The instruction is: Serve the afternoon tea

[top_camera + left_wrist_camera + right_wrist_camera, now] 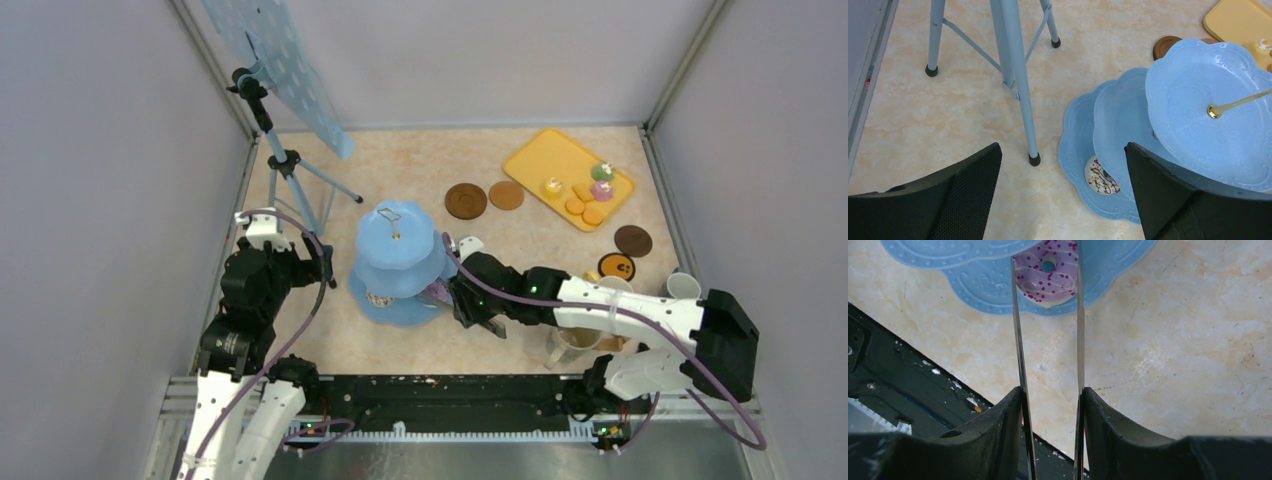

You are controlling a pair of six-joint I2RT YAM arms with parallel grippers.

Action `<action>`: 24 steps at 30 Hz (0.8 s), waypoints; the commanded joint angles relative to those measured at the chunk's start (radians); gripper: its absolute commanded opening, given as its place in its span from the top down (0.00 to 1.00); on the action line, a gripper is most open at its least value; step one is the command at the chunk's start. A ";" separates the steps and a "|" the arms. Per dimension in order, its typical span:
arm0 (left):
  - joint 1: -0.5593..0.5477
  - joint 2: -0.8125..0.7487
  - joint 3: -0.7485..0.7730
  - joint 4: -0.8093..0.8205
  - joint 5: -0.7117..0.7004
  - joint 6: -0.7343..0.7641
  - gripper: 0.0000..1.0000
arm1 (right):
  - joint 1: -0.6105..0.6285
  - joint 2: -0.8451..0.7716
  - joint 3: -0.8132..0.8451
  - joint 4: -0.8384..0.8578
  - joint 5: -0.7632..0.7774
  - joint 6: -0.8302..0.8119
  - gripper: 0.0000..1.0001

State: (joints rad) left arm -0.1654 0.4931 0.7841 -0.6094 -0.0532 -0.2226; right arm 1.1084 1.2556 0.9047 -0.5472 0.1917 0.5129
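Shine on the stand and tongs, matt on the table and grippers.

The tongs (1080, 330) were bare polished metal, mirror-bright along both blades. The donut (1048, 277) wore glossy pink icing with white stripes and dark pink sprinkles. The tiered stand (1198, 115) looked smooth and shiny, glazed or plastic, with embossed patterning, and its handle (1243, 102) was bright gold metal. The table top (1173, 340) was matt, marble-patterned beige, faintly scuffed. The left gripper (1063, 145) and right gripper (1053, 390) had black matt fingers (958, 200), finely grained. The tripod (1015, 60) was smooth blue-painted tube.
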 commanded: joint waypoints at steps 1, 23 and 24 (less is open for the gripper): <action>0.006 -0.001 0.035 0.017 0.014 -0.001 0.01 | 0.022 0.033 0.040 0.085 0.020 -0.026 0.57; 0.007 -0.003 0.035 0.019 0.014 0.000 0.01 | 0.058 0.006 0.010 0.075 0.066 -0.026 0.42; 0.007 -0.003 0.035 0.018 0.015 -0.001 0.01 | 0.059 0.002 0.016 0.069 0.069 -0.028 0.42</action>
State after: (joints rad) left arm -0.1642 0.4931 0.7841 -0.6094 -0.0452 -0.2226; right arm 1.1503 1.2964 0.8955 -0.4942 0.2253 0.4980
